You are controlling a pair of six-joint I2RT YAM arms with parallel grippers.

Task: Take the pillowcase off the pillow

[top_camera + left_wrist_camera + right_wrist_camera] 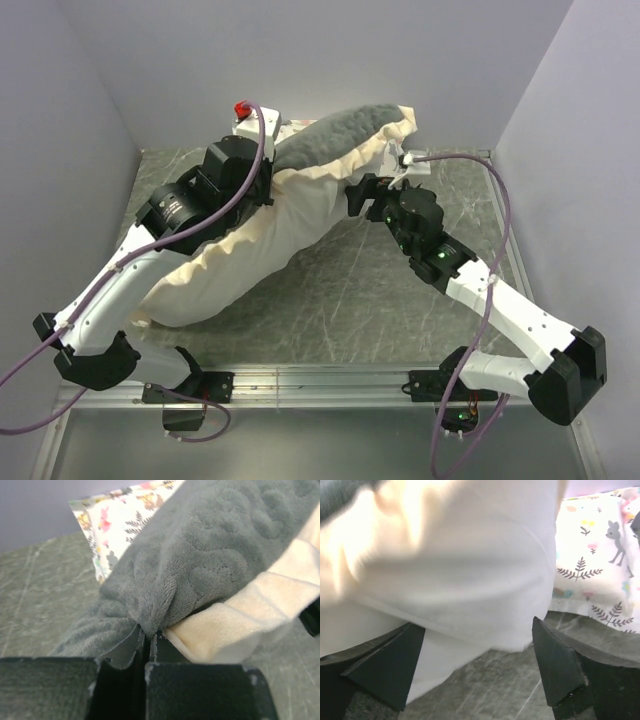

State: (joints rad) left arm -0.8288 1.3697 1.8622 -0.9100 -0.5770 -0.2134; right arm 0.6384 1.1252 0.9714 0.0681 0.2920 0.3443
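My left gripper point(148, 642) is clenched on a pinched fold of the pillowcase point(230, 260), on its dark grey plush face, at the far middle of the table point(370, 290). The pillowcase runs slantwise from near left to far right, cream side showing lower down. To the right, my right gripper point(477, 665) is spread wide, the pillowcase's white underside hanging between its fingers. A printed pillow point(600, 550) lies just beyond.
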